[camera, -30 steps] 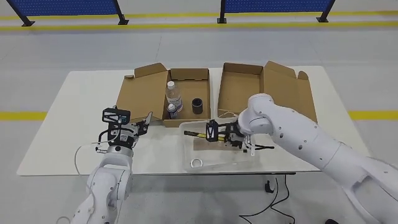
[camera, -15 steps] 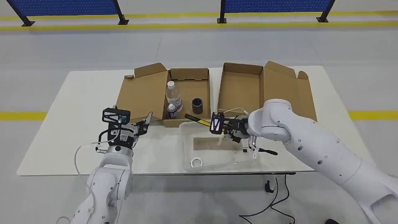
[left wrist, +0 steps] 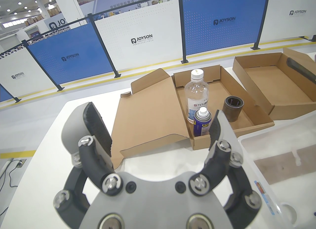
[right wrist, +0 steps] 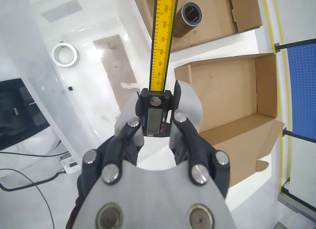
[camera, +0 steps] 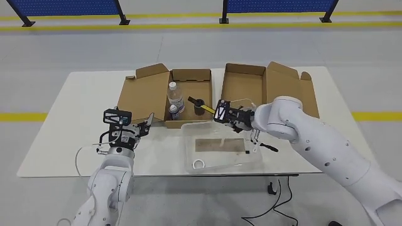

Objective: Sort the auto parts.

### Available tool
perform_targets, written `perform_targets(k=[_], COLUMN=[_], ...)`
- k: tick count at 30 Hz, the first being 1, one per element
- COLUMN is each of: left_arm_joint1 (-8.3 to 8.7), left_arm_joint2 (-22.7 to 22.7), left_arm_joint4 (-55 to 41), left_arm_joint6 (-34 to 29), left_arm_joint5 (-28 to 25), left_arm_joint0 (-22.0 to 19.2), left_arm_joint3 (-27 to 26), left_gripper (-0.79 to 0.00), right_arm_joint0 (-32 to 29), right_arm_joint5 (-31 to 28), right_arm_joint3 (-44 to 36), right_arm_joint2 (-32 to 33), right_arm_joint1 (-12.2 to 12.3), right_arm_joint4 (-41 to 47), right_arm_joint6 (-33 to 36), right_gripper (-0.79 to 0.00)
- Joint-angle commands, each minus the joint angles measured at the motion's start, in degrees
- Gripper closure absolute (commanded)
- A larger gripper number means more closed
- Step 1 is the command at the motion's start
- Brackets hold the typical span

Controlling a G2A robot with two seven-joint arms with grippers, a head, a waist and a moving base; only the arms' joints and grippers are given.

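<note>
Your left gripper point(left wrist: 154, 119) hasn't budged at the near left of the bench point(camera: 81, 113), fingers spread with nothing between them. The clear bin point(camera: 188, 150) sits at the near edge with a metal ring point(right wrist: 64, 54) inside. Your right gripper point(right wrist: 156, 103), clamped on the caliper point(right wrist: 163, 30), was over that bin a second ago. Now it's farther back, at the gap between the cartons' near ends. The caliper tip is over the left carton point(camera: 147, 94), just beside the dark sleeve point(right wrist: 191, 15). The right carton point(camera: 242, 91) is right of it.
</note>
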Motion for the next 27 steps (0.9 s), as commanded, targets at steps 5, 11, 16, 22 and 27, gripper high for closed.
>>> perform_targets(k=[5,11,16,22,27], left_arm_joint1=[0.00,0.00,0.00,0.00,0.00], left_arm_joint2=[0.00,0.00,0.00,0.00,0.00], left_arm_joint4=[0.00,0.00,0.00,0.00,0.00], left_arm_joint6=[0.00,0.00,0.00,0.00,0.00], left_arm_joint5=[0.00,0.00,0.00,0.00,0.00], left_arm_joint0=[0.00,0.00,0.00,0.00,0.00], left_arm_joint3=[0.00,0.00,0.00,0.00,0.00], left_gripper=[-0.785,-0.785,-0.785,-0.785,-0.785], right_arm_joint0=[0.01,-1.20,-2.00,-1.71,-0.11], right_arm_joint5=[3.51,8.13,10.64,12.47,13.85], right_arm_joint3=[1.24,2.30,4.42,8.92,14.49], right_arm_joint2=[2.00,4.38,6.21,7.29,6.89], right_arm_joint1=[-0.57,-0.71,-0.91,-1.75,-3.24], right_arm_joint4=[-1.32,-3.08,-4.49,-4.32,-4.10], right_arm_joint6=[-3.67,-6.32,-9.34,-11.71,-13.00], right_gripper=[0.000,0.000,0.000,0.000,0.000])
